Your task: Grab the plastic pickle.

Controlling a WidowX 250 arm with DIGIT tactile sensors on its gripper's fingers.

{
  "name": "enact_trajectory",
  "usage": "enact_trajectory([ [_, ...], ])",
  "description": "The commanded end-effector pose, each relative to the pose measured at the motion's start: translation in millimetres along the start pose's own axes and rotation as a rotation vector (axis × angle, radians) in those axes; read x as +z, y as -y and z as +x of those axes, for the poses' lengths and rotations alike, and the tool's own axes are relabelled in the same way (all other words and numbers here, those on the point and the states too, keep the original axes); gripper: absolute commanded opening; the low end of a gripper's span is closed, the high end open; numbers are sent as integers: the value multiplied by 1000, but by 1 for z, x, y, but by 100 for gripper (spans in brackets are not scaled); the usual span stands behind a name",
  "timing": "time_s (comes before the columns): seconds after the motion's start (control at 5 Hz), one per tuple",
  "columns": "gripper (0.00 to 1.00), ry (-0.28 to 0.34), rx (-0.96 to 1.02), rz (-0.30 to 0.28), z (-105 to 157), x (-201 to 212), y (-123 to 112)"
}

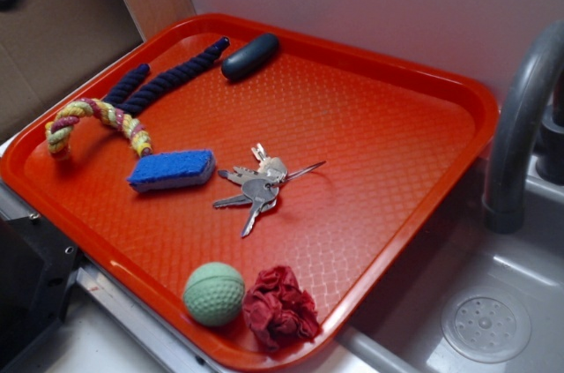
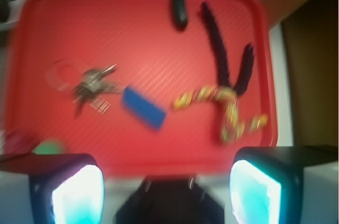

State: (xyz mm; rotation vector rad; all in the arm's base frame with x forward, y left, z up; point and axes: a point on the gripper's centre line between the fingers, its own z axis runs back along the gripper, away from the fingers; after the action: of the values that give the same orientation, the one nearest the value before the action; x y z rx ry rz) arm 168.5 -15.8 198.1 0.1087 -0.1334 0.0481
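Observation:
The plastic pickle (image 1: 250,55) is a dark, smooth capsule lying at the far edge of the red tray (image 1: 397,179), just right of the navy rope's end. In the blurred wrist view the plastic pickle (image 2: 179,8) lies near the top of the tray (image 2: 132,28). My gripper (image 2: 167,192) hangs high above the tray. Its jaws stand wide apart with nothing between them. The exterior view does not show the gripper.
A navy and multicoloured rope (image 1: 132,100), a blue sponge (image 1: 172,170), a bunch of keys (image 1: 260,186), a pale green ball (image 1: 214,294) and a crumpled red cloth (image 1: 280,307) lie on the tray. A sink with a grey faucet (image 1: 520,126) is at the right.

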Motion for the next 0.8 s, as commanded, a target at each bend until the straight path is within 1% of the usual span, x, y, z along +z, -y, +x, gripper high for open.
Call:
enact_trajectory([
  [0.0, 100, 53, -76, -154, 76, -74, -8],
  [0.2, 100, 67, -54, -182, 106, -110, -19],
  [0.4, 100, 43, -15, -151, 112, -119, -29],
  [0.6, 100, 43, -15, -151, 112, -119, -29],
])
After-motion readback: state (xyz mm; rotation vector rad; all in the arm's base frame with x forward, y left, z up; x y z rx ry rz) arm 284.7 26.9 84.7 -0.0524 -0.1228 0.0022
